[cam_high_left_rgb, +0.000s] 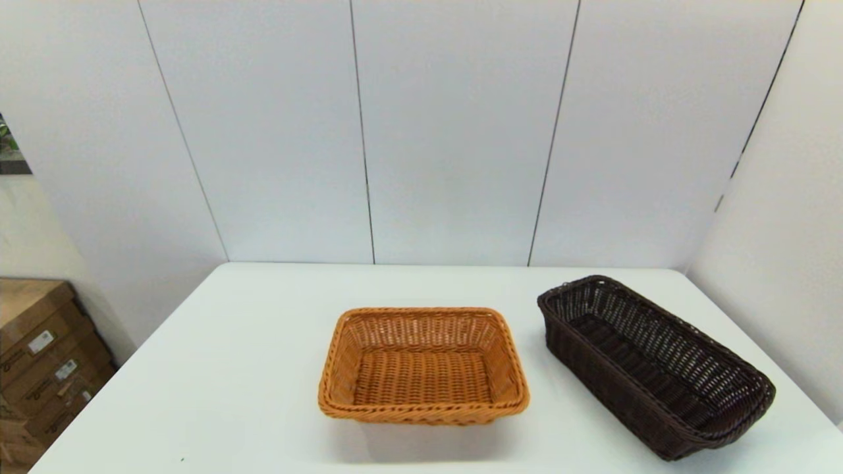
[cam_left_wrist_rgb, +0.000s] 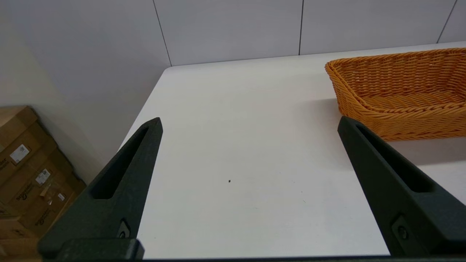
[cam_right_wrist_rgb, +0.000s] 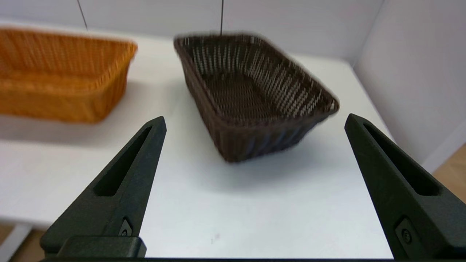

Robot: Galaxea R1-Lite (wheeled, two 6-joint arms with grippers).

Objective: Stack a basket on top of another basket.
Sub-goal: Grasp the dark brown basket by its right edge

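The dark basket [cam_high_left_rgb: 655,365] sat on the table [cam_high_left_rgb: 250,368] by its right edge, angled so one short end pointed toward the far edge, left of the far right corner, and the other toward the near right corner. The orange basket [cam_high_left_rgb: 423,365] stood near the middle of the table, closer to the near edge, square to it. The two were apart, with a strip of bare white top between them, and neither held anything.

My right gripper [cam_right_wrist_rgb: 255,120] hung off the near edge, short of the dark basket's near end, its fingers [cam_right_wrist_rgb: 120,189] spread wide with nothing between them. The basket's short end faced me, and only open table lay between it and my fingertips.

My left gripper [cam_left_wrist_rgb: 249,122] hovered over the near left part of the table, its fingers [cam_left_wrist_rgb: 116,193] also wide apart and bare. The orange basket's left corner showed just beyond one fingertip, not touching it. A small dark speck [cam_left_wrist_rgb: 229,181] lay on the top ahead of me.

Cardboard boxes [cam_high_left_rgb: 39,362] were stacked on the floor past the left edge. White wall panels [cam_high_left_rgb: 454,131] rose behind the far edge and along the right edge.
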